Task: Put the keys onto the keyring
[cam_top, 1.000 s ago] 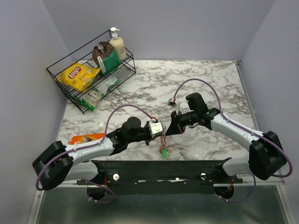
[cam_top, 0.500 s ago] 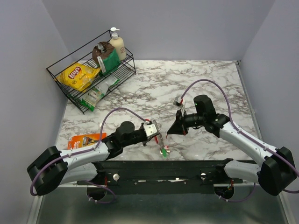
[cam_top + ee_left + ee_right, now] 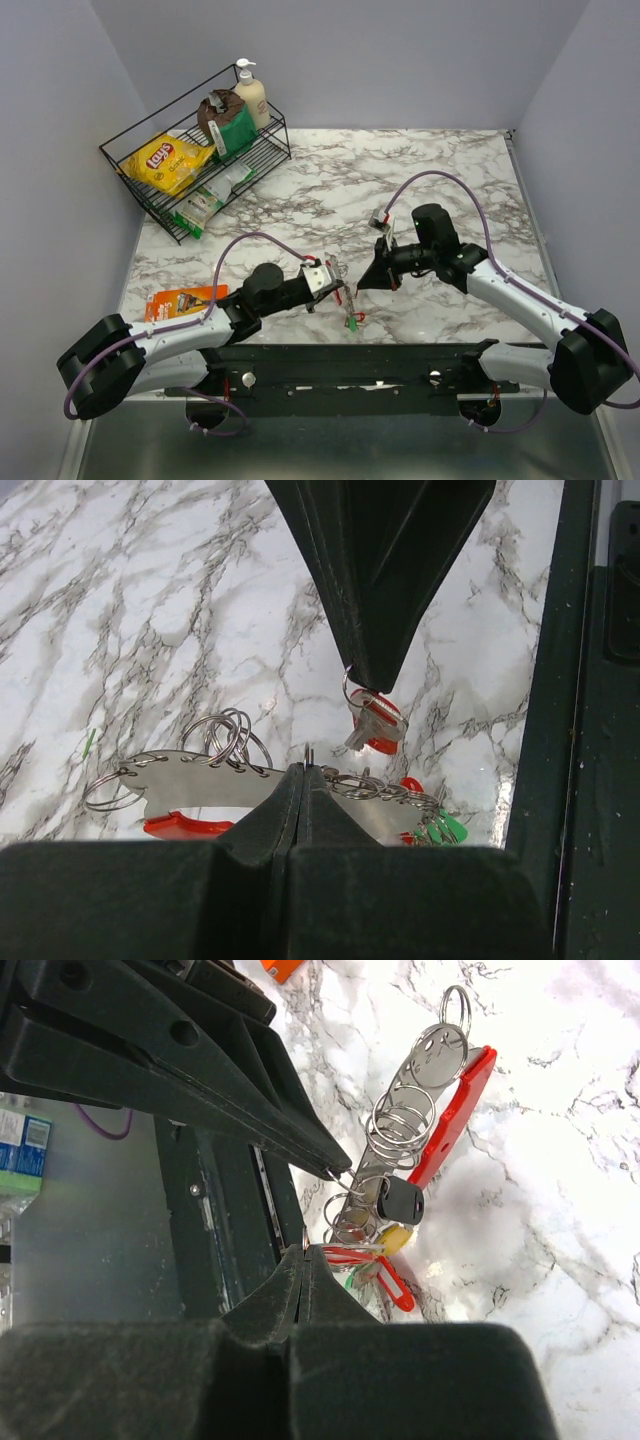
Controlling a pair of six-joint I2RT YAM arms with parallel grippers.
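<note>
- The left tool (image 3: 305, 771) was seen pinched shut on a thin metal ring of the keyring (image 3: 200, 780), with the red loop alongside it.
- The right tool (image 3: 366, 678) was clamped tight on the small split ring of a red-headed key (image 3: 378, 730), just beside the keyring.
- The keyring was found between both tools, near the front edge of the marble tabletop (image 3: 450, 170).
- Other keys (image 3: 392, 1230), with black, yellow and green heads, were seen strung on its rings.

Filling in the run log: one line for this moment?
left gripper: shut on keyring | right gripper: shut on red key | key close to keyring
</note>
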